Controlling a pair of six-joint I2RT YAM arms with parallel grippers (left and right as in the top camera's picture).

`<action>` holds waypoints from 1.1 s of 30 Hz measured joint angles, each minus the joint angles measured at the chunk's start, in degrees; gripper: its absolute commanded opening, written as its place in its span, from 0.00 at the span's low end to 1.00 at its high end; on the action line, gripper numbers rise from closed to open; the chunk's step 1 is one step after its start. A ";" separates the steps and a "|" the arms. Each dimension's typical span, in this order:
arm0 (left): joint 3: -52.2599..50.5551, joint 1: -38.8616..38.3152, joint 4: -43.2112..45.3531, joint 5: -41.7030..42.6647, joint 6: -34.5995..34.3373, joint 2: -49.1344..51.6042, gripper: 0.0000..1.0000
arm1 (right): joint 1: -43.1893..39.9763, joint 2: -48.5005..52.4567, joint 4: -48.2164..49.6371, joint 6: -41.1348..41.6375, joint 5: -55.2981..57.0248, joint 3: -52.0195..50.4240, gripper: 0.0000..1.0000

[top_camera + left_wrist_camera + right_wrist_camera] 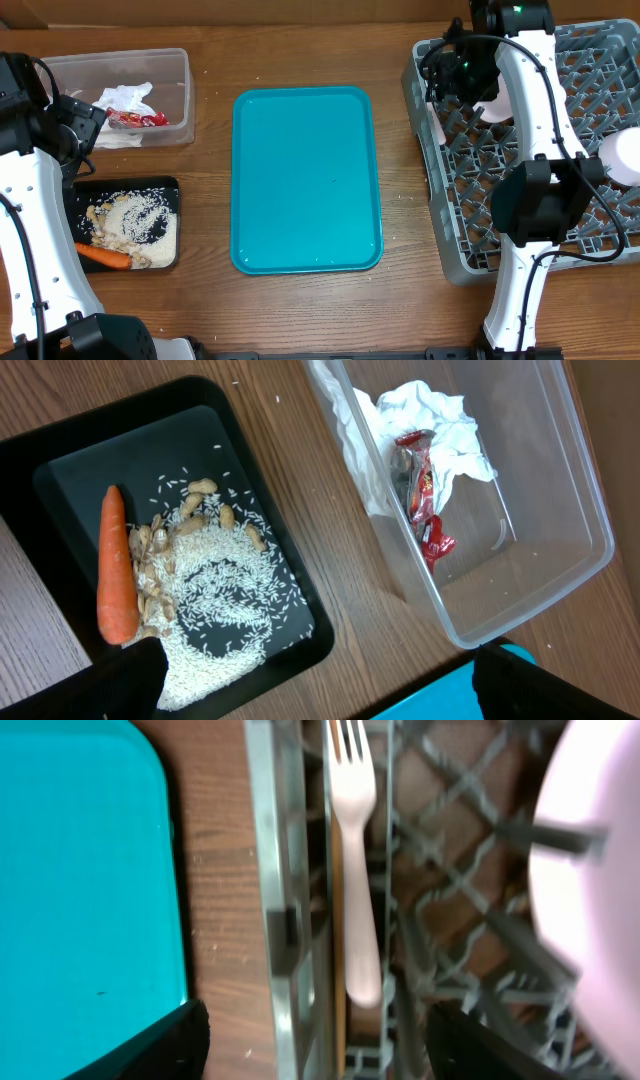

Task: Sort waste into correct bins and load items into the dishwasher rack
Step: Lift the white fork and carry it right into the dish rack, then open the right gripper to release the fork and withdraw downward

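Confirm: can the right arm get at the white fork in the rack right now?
Probably yes. The right gripper hangs open directly over the fork, with nothing covering it. One catch: the fork lies in a narrow channel along the rack wall, so finger room looks tight.

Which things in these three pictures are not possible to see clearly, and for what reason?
Overhead: the white right arm covers part of the large grey plastic rack, so its contents cannot be counted.
Overhead: a round white dish is cut off by the right edge.
Right wrist: a blurred round pale pink object is cut off by the edge; plate or bowl is unclear.
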 measured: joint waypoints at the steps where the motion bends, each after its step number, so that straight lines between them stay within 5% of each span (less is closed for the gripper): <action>1: 0.00 0.00 0.00 0.00 0.00 0.00 1.00 | 0.00 -0.02 -0.66 1.33 0.02 0.00 0.69; 5: 0.00 0.00 0.00 0.00 0.00 0.00 1.00 | 0.00 -2.38 -5.53 6.95 0.00 0.00 0.57; 13: 0.00 0.00 0.00 0.02 0.00 0.00 1.00 | 0.11 -24.35 -8.83 13.79 0.02 -6.73 0.57; 19: 0.00 0.00 -0.09 0.00 0.00 0.00 1.00 | 1.33 -41.22 -1.55 18.38 5.03 -33.53 0.59; 20: 0.00 0.00 0.00 0.02 0.00 0.00 1.00 | 1.51 -43.08 0.59 19.12 5.51 -37.44 0.98; 25: 0.00 0.00 -0.04 0.02 0.00 0.00 1.00 | 2.27 -54.86 8.41 26.25 5.95 -58.31 1.00; 33: 0.00 0.00 0.00 0.00 0.00 0.00 1.00 | 2.25 -55.60 9.68 30.69 4.17 -63.41 1.00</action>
